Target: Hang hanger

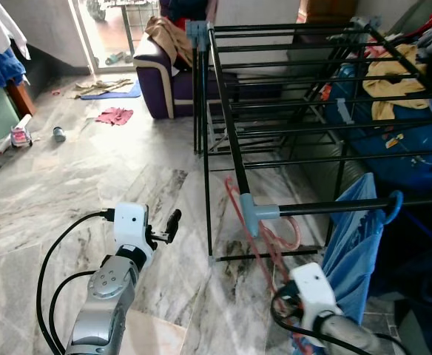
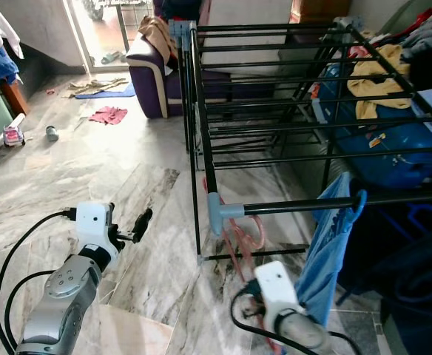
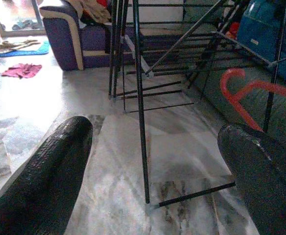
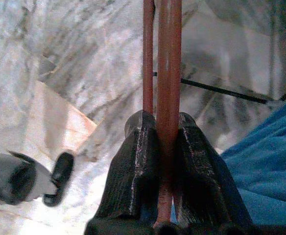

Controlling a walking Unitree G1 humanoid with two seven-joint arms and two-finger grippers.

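Unlabelled, red hanger (image 4: 168, 93) sits clamped in right gripper (image 4: 165, 147).

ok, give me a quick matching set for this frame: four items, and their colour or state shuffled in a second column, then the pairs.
Items:
1. left tool
2. right tool
3. drying rack
4. cloth on the rack's front bar

States:
A. blue, hanging down
B. open, holding nothing, over the floor
C. black bars, standing on the marble floor
D. shut on the red hanger

Pairs: 1-B, 2-D, 3-C, 4-A
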